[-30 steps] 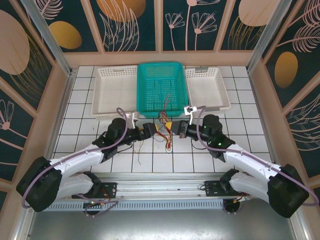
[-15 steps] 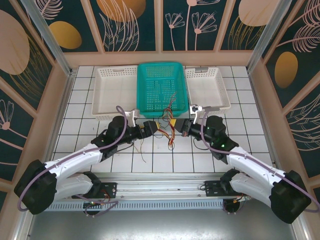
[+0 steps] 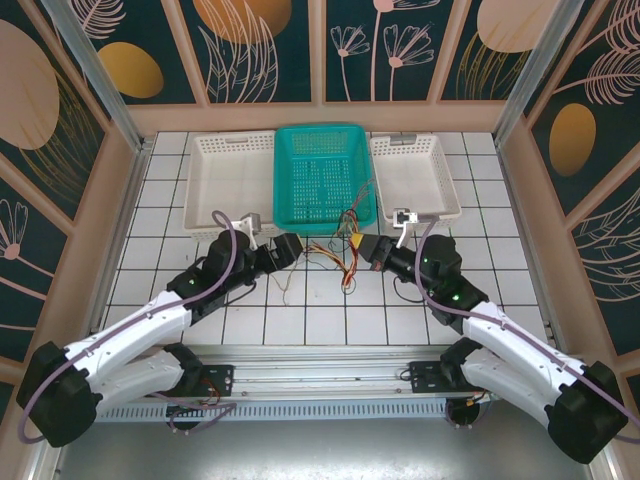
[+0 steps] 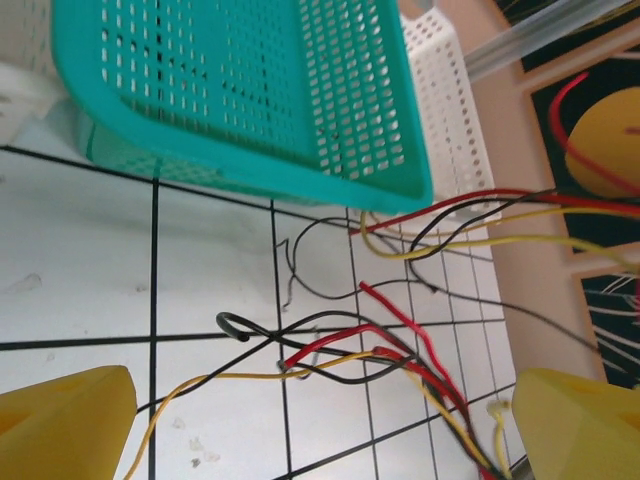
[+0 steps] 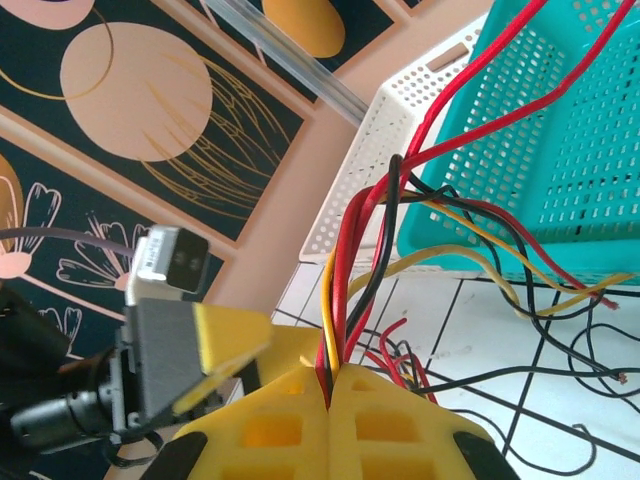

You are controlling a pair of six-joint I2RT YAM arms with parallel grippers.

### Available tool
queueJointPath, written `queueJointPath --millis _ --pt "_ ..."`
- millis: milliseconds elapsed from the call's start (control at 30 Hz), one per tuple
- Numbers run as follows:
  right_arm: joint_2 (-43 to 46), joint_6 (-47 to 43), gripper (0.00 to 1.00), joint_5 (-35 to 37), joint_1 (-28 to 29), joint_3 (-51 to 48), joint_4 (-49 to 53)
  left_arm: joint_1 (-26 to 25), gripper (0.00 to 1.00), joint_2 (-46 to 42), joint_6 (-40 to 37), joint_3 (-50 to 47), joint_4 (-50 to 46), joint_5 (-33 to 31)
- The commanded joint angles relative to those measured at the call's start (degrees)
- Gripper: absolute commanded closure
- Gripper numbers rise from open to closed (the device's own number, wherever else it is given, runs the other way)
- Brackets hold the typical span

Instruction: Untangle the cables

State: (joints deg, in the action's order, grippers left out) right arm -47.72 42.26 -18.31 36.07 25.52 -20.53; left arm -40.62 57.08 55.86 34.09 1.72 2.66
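Red, yellow, black cables; teal perforated basket (floor tiles white, dark-lined).

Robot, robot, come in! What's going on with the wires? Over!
Left gripper open, beside the tangle. Right gripper shut on the cables, red, yellow and black, knotted. Strands trail up to the teal basket's near corner. Over.

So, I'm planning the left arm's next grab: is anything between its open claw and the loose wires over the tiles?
Nothing visible. From the left wrist, the wires hang over bare tile straight ahead of the open left claw; the teal basket sits beyond them.
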Motion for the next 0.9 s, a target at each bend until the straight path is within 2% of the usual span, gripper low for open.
queueJointPath --millis 0,100,333,567,733,867 --pt "1.14 -1.14 1.0 2.1 -0.33 1.46 -1.04 -0.28 0.05 -0.32 2.89 1.83 0.4 -0.18" --pt "1.16 -0.74 1.0 3.02 -0.36 1.55 -2.07 -1.55 0.06 0.12 7.52 1.33 4.0 2.31" --pt "1.05 0.1 1.0 6.27 -0.35 1.64 -4.28 -7.96 0.06 0.14 15.44 3.98 1.97 -3.14" --pt "0.45 1.62 1.0 6.62 -0.22 1.21 -8.17 -12.19 0.06 4.88 22.75 3.62 6.38 -5.69" --pt "0.0 2.04 1.0 5.25 0.2 1.89 -10.31 -13.67 0.06 11.02 25.25 4.93 10.27 -5.85" --pt "0.01 1.65 1.0 5.21 1.31 1.74 -10.44 -13.78 0.06 12.57 27.47 4.69 13.85 -7.6"
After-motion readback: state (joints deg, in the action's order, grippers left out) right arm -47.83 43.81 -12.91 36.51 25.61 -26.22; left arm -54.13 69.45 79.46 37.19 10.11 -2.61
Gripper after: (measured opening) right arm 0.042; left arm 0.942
